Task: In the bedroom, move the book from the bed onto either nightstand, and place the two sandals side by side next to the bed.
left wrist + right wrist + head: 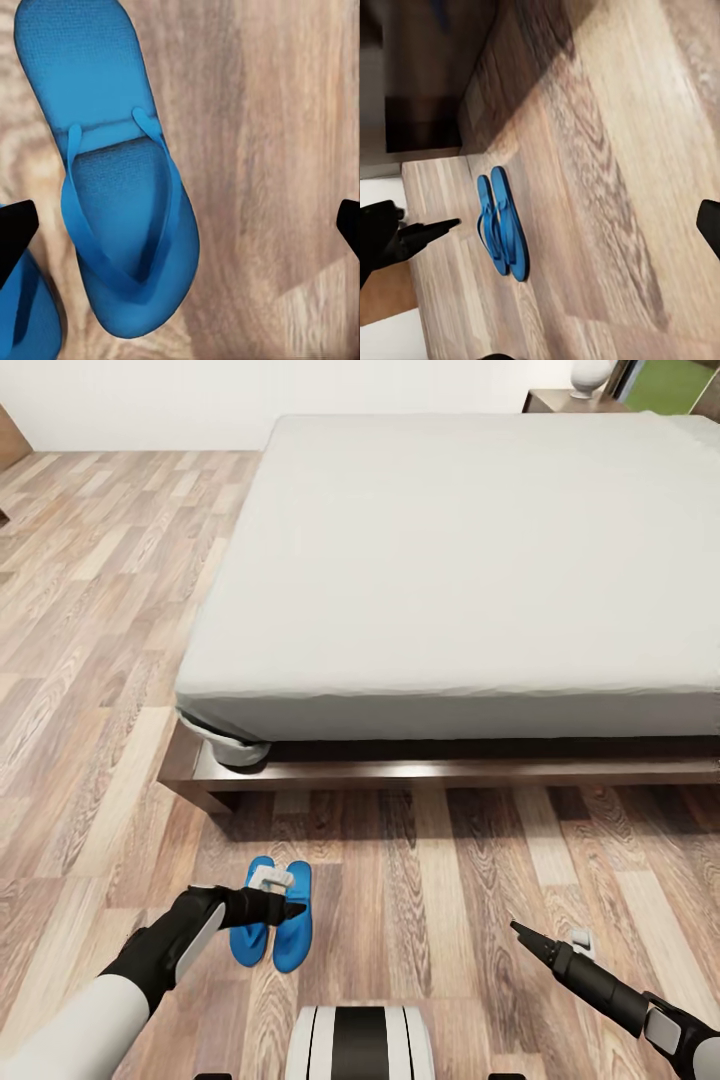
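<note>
Though spread wide with nothing between them, left gripper fingers poised directly above the two sandals. Sandals flat on the wood floor, side by side with a narrow gap, just off the foot corner of the bed, long axes pointing toward the bed frame. Left arm clearly nearer; right gripper well apart from the pair, further along the bed's foot, fingers parted and empty judging by the right wrist view.

Left wrist view: one sandal whole, straps up, lying off toward one fingertip, its mate a sliver at the edge; bare plank under the other fingertip. Right wrist view: both sandals together as a matched pair, left fingertip just beside them, dark bed frame beyond.

Book not sighted on the mattress. Nightstand at the bed's far corner, pale object on top.

Judgement: sandals look placed.
</note>
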